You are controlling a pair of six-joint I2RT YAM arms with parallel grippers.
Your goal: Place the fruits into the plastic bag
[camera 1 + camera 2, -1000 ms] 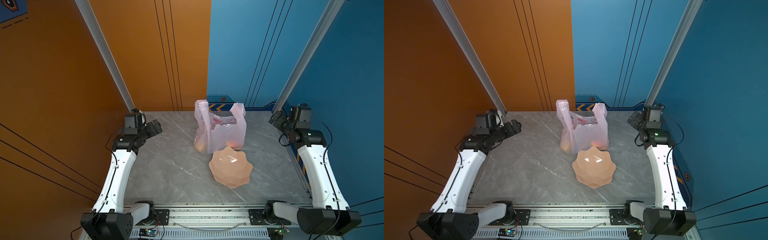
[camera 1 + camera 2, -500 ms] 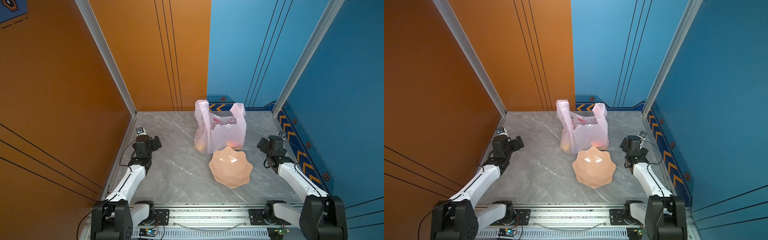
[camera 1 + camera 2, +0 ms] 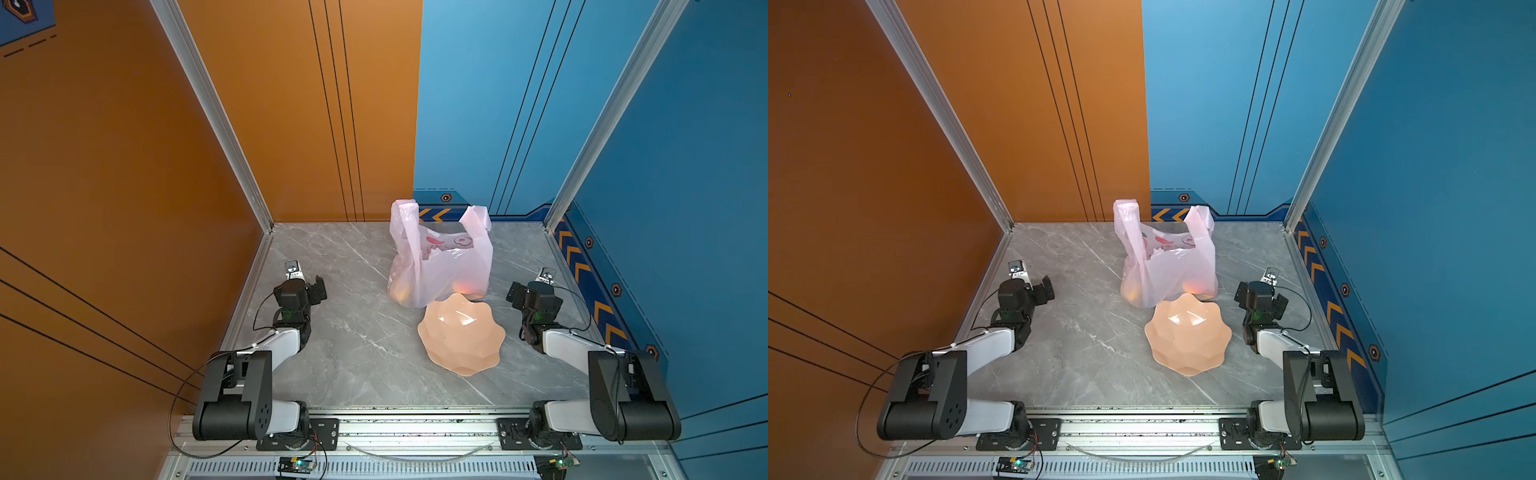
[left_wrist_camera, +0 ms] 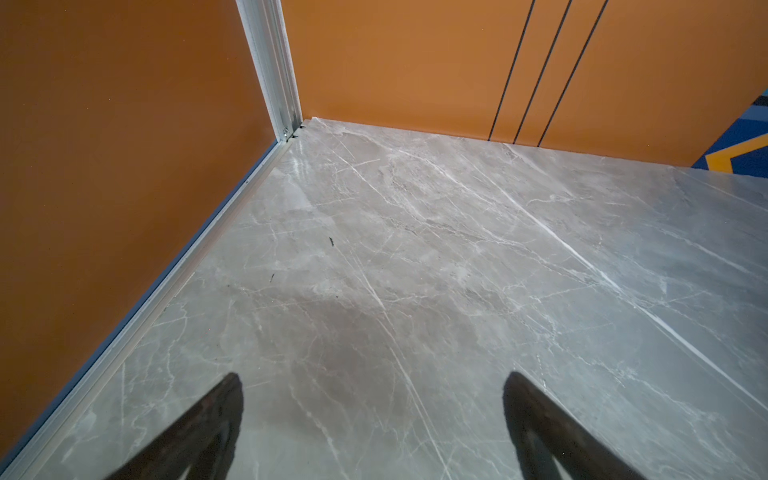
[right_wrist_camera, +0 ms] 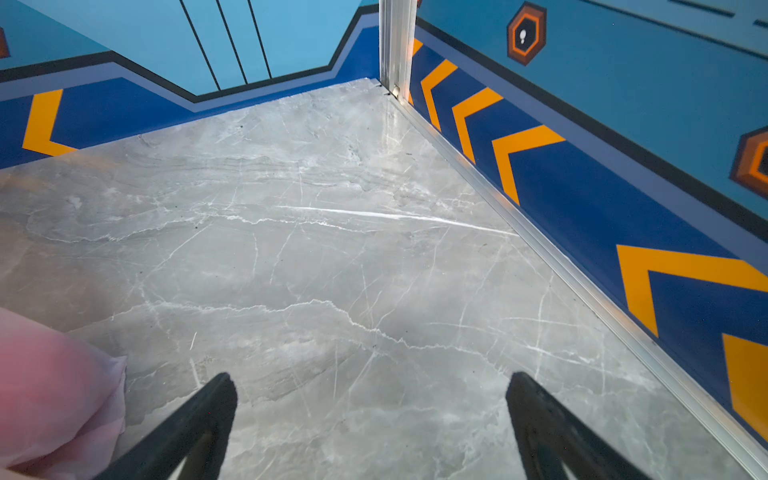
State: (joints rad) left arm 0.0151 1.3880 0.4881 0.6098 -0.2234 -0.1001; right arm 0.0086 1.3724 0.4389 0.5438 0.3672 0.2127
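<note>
Grey marble table (image 3: 353, 345), noted left to right, all places taken from the plastic bag (image 3: 446, 266).

- Left gripper (image 3: 319, 286): still moving above the table, well to the bag's left, jaws spread wide, nothing held.
- Bag: stood upright toward the back wall, both handles up, mouth facing upward.
- Fruits (image 3: 400, 291): made out only as orange and red glows through the film at the bag's base. Kinds cannot be told.
- Bowl (image 3: 461, 340): just in front of the bag and empty. Contact with the bag cannot be told.
- Right gripper (image 3: 514, 293): near the bag's right side, jaws spread wide, nothing held.

No loose fruit is seen, so the task is judged complete. Any further reach would have to be made from above, and the right arm is judged nearer.
</note>
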